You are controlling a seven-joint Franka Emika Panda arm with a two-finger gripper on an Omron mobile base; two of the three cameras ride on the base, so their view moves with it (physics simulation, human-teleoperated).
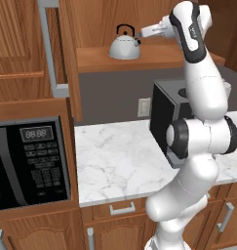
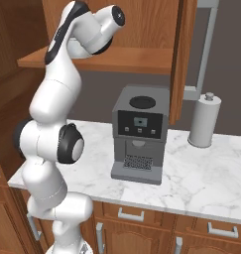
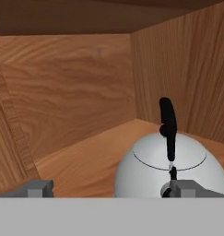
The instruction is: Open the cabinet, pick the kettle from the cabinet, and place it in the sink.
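The gripper [image 1: 145, 32] is up at cabinet height, reaching in from the right toward the kettle [image 1: 125, 46], with its jaws spread wide and nothing between them. In the left base view its pale fingers end just beside the kettle's right side, near the top of the dome; whether they touch it cannot be told. In the hand view the two dark finger tips [image 3: 39, 188] stand far apart at the bottom, and the kettle [image 3: 171, 173] sits close in front of the right one, its black arched handle seen edge-on.

The kettle stands upright on the shelf [image 1: 159, 58] inside the cabinet [image 1: 98, 22], near the shelf's left end. The cabinet is open: its left door [image 1: 66, 53] is swung out, edge toward the camera, with the long grey bar handle [image 1: 49, 49] on it. In the right base view the right door [image 2: 184, 54] likewise hangs open, its grey handle [image 2: 206, 49] behind it.

Below the shelf runs a white marble counter [image 1: 115, 161]. A boxy coffee machine [image 2: 139, 131] stands on it under the cabinet, and a roll of paper towels [image 2: 205, 119] stands upright well to its right. Left of the counter, a black microwave [image 1: 29, 161] is built into the wood front. Drawers and low cupboards with short grey handles [image 1: 122, 209] run beneath the counter.
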